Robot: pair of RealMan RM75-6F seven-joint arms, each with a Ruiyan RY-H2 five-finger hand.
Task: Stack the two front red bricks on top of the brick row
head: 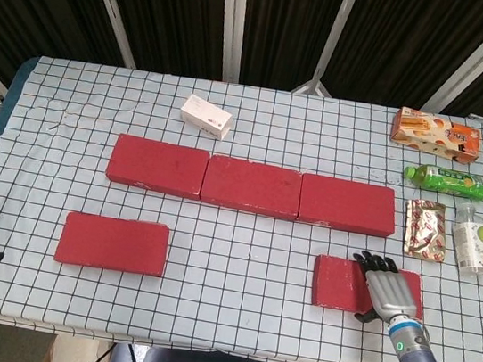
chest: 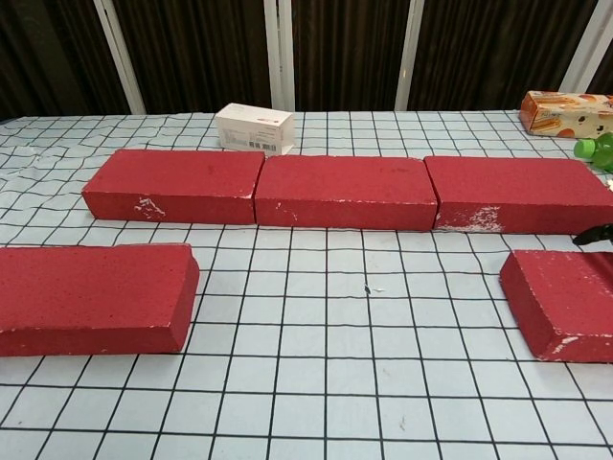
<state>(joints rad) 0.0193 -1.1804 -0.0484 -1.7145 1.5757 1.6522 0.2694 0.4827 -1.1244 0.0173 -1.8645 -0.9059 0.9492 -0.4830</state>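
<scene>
Under right hand, fingers over far edge and thumb at near edge of front right red rectangular brick; brick may slip when lifted.

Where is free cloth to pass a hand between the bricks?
Bare checked cloth lies between the front left red brick and front right red brick, before the brick row. The right edge is crowded by snack packets and bottles.

Bright, even light; sharp focus
</scene>
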